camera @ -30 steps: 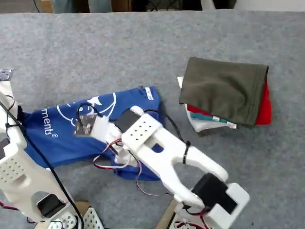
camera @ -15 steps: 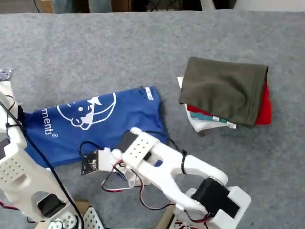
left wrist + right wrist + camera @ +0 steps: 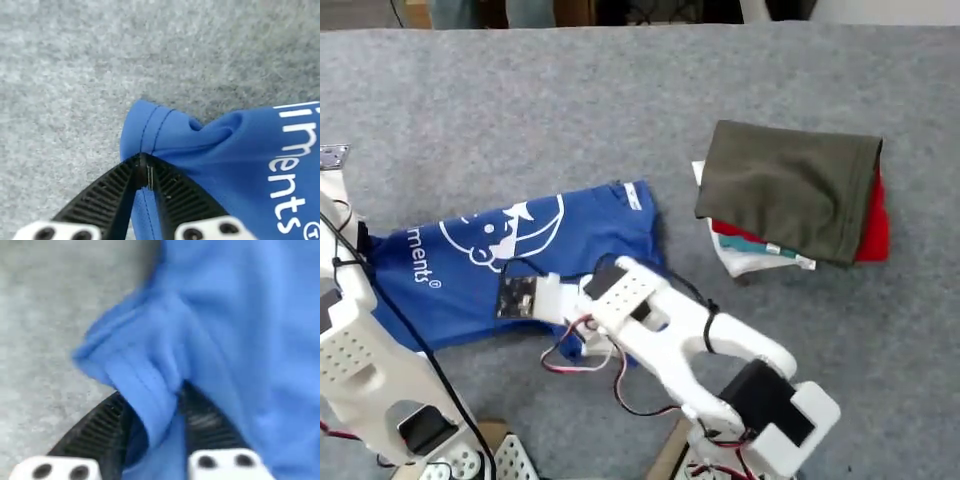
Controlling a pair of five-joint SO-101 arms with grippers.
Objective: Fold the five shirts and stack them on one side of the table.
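1. On the grey felt table top [image 3: 620, 100], toward 8 o'clock from centre, the blue shirt [image 3: 450, 290] lies folded in half with its white print facing up.
2. My left gripper [image 3: 145, 171] sits at that shirt's 9 o'clock end. The jaws are clenched on a stitched hem corner, and the cloth puckers into a fold just past the tips.
3. My left arm [image 3: 360, 360] stands at the table's 8 o'clock edge.
4. My right gripper [image 3: 155, 410] has its jaws grasping a bunched ridge of the blue shirt, with the cloth running between the fingers.
5. My right arm [image 3: 670, 330] comes in from 5 o'clock, over the shirt's 6 o'clock edge.
6. Toward 3 o'clock, well apart from the blue shirt, stands a stack. An olive-green folded shirt [image 3: 790, 195] lies on top, with a red shirt [image 3: 875, 235], a teal shirt [image 3: 745, 245] and a white shirt [image 3: 740, 263] showing beneath.
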